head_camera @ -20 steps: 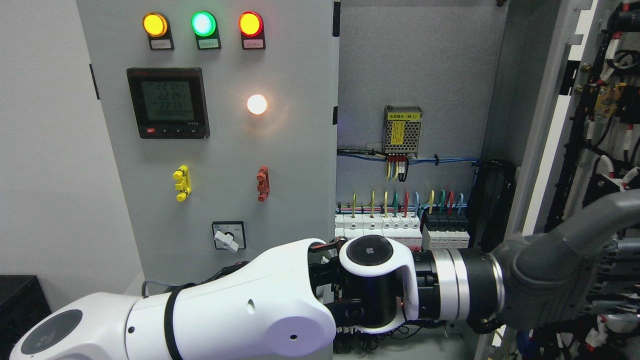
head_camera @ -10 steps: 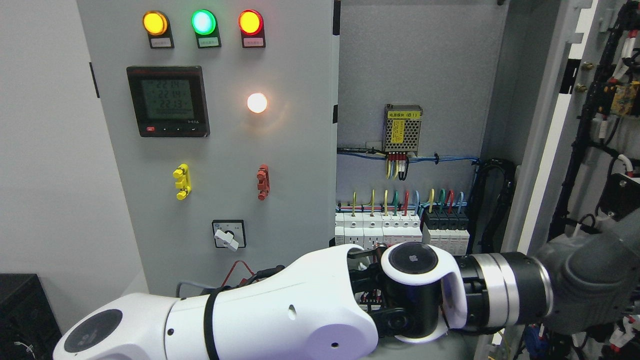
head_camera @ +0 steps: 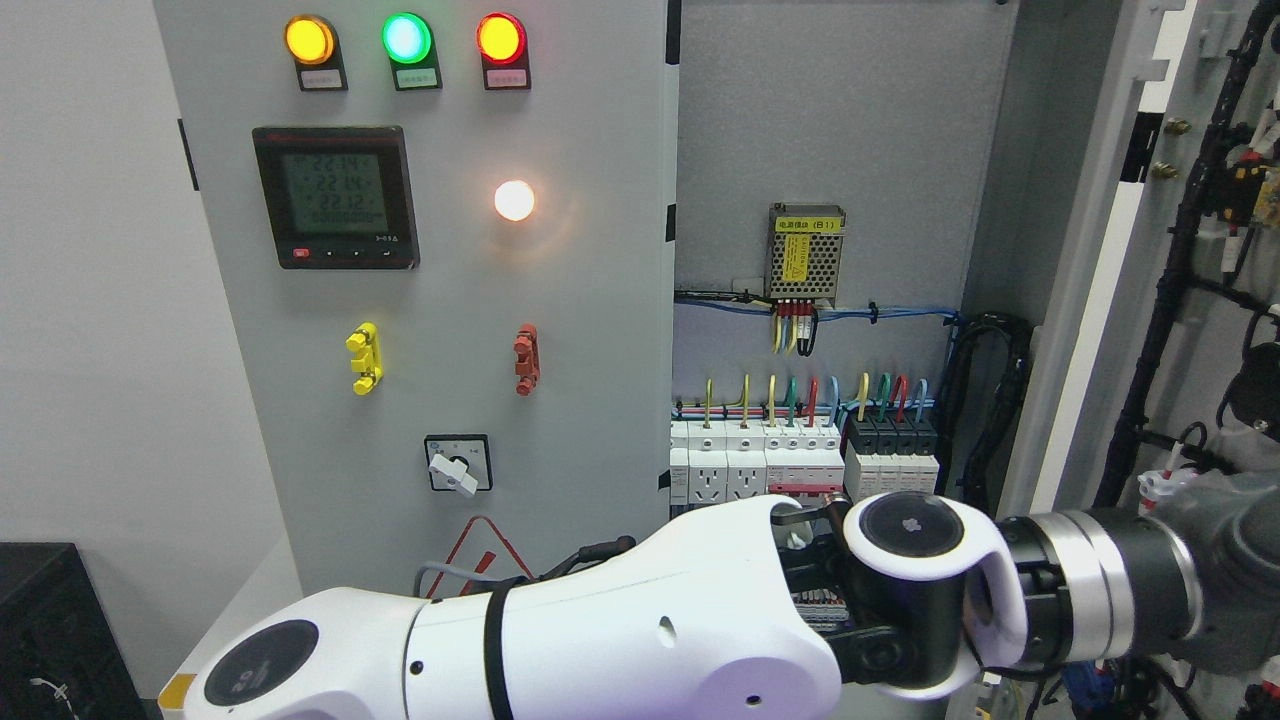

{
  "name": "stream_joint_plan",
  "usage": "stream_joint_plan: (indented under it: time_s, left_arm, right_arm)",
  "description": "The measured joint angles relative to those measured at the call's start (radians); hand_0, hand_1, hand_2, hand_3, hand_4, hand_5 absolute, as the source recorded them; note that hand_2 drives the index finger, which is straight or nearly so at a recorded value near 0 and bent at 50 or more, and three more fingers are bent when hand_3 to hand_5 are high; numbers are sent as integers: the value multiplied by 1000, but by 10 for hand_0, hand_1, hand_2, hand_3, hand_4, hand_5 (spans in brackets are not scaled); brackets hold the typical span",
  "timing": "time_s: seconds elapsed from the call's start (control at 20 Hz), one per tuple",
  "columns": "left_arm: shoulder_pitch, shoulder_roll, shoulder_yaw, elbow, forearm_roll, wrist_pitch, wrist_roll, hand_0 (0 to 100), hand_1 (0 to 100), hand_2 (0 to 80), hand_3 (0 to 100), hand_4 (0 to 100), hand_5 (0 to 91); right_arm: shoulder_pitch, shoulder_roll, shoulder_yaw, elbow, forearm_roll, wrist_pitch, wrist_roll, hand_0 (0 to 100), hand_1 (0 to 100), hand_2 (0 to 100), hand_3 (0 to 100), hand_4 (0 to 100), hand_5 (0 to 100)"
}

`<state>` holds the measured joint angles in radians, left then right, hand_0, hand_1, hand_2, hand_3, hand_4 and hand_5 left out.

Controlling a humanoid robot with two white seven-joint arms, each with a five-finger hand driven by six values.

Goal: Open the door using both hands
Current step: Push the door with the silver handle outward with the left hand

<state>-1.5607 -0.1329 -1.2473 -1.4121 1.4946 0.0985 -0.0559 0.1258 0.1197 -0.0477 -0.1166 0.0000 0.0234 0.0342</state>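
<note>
Door, the grey metal right-hand cabinet leaf, stands swung wide at the right edge, its wired inner face turned toward the camera; the cabinet interior is exposed between it and the left grey control-panel door, which is shut. Left arm, white shell with black joint and silver wrist ring, comes in from the lower left and reaches across the bottom edge to the open leaf. Left hand is a dark grey mass at the lower right corner, against the door's lower wiring; fingers not visible, so grip state cannot be told. Right arm not seen.

Step, as a judgement: late in the opening swing, right leaf nearly or fully open. Next move likely calls for pushing the leaf to its stop or letting go and pulling back without snagging the black cable bundles on its inner face.

Surroundings: panel door carries amber, green and red lamps along the top edge, a black digital meter, a lit white lamp, yellow and red clips, a rotary switch. Inside: mesh-cased power supply, row of white breakers. Pale wall at left.
</note>
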Motion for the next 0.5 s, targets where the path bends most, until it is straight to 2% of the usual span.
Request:
stream_joint_plan:
  time_s: [0.25, 0.5]
  left_arm:
    - [11, -2, 4, 2, 2, -2, 1, 0, 0, 0, 0, 0, 0]
    - [39, 91, 22, -62, 9, 0, -13, 0, 0, 0, 0, 0, 0]
  right_arm:
    - [0, 0, 0, 0, 0, 0, 0, 0, 0, 0, 0, 0, 0]
    - [0, 0, 0, 0, 0, 0, 0, 0, 0, 0, 0, 0, 0]
